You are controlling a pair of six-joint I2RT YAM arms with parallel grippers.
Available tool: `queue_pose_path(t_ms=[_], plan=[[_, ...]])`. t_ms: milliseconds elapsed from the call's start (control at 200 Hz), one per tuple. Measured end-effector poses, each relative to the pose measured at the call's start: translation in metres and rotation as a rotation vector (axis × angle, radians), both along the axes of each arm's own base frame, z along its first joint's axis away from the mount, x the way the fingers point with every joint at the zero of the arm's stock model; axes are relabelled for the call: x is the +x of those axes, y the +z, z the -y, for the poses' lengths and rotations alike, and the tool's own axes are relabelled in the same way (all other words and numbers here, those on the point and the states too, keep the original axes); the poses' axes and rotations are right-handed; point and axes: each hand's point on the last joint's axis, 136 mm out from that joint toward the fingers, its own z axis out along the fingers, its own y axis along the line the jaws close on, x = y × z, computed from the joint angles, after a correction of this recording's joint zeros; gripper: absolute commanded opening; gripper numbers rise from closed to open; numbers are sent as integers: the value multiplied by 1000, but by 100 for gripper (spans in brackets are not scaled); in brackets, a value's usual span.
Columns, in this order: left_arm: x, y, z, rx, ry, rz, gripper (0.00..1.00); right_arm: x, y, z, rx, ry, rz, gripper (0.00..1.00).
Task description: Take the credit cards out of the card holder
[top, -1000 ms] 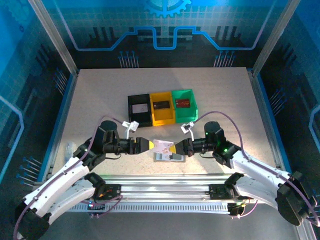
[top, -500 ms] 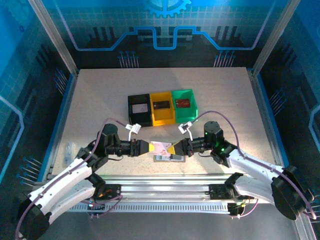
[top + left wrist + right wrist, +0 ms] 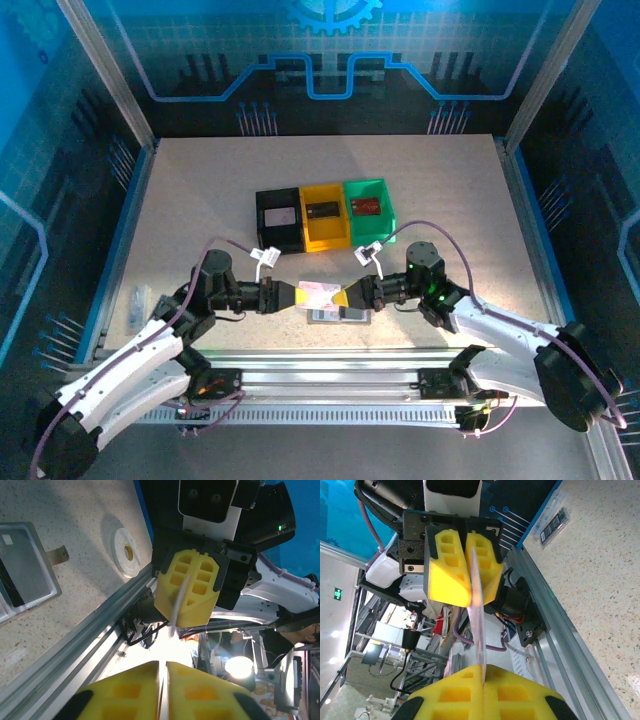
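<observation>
Table [image 3: 200, 200]: no change vs 1 s ago. Black bin [image 3: 278, 220], yellow bin [image 3: 324, 215], green bin [image 3: 368, 207] sit in a row behind the card holder [image 3: 340, 315], a card in each. Holder lies flat, same spot as before. L gripper [image 3: 300, 294], just above holder's left side, has gone from wide apart to clenched on the pale card [image 3: 322, 292]. R gripper [image 3: 348, 296], above holder's right side, stays clamped on card's other edge. Card hangs above holder, btw both grippers.
</observation>
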Motion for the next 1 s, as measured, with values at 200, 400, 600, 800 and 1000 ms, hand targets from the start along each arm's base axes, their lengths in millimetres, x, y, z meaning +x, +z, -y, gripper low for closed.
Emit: queue_pose_path(t_ms=[200,400,600,800,1000], plan=[[0,-1,-1,13,3,6,0,0,-4,1,-15,-4,-11,15],[11,10,-6,73,64,50,0,5,-3,10,-59,-62,20,44],[31,16,-16,145,159,79,0,22,18,28,-109,-175,113,69],[65,9,-37,259,286,46,0,33,27,52,-239,-298,185,89],[108,7,-61,342,396,21,0,40,44,82,-405,-432,285,100]])
